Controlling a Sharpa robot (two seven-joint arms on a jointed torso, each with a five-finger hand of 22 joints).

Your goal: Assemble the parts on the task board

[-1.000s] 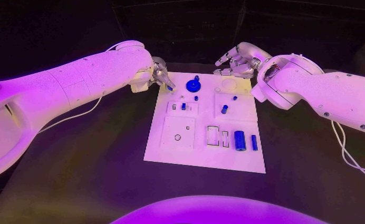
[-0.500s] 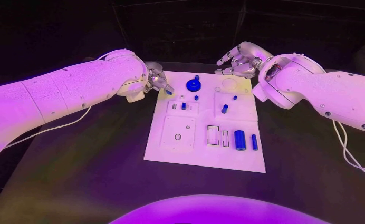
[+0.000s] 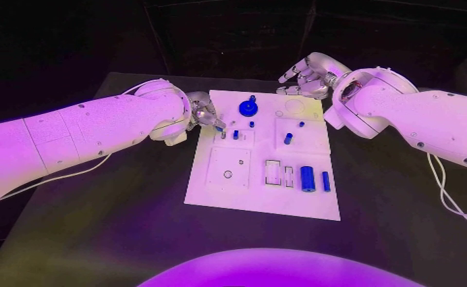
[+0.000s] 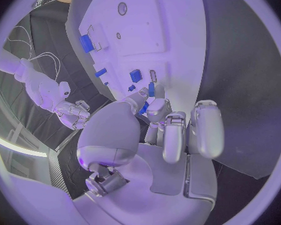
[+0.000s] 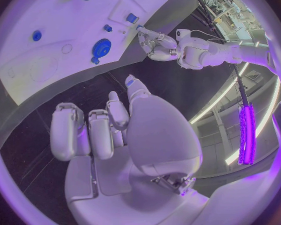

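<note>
The task board (image 3: 261, 159) had the left hand (image 3: 205, 113) slide nearer along its edge, pinching a small blue part (image 4: 144, 107), probably about to insert it, while the right hand (image 3: 310, 79) hovered with fingers apart, holding nothing.

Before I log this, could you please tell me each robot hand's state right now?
Left robot hand: pinching a small blue part at its fingertips.
Right robot hand: open, holding nothing.

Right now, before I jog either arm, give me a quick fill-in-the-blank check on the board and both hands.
1. The left hand is at the task board's ____ edge.
2. The right hand holds ____.
3. The round blue knob stands at the board's ____ end.
Missing words: left; nothing; far
</note>
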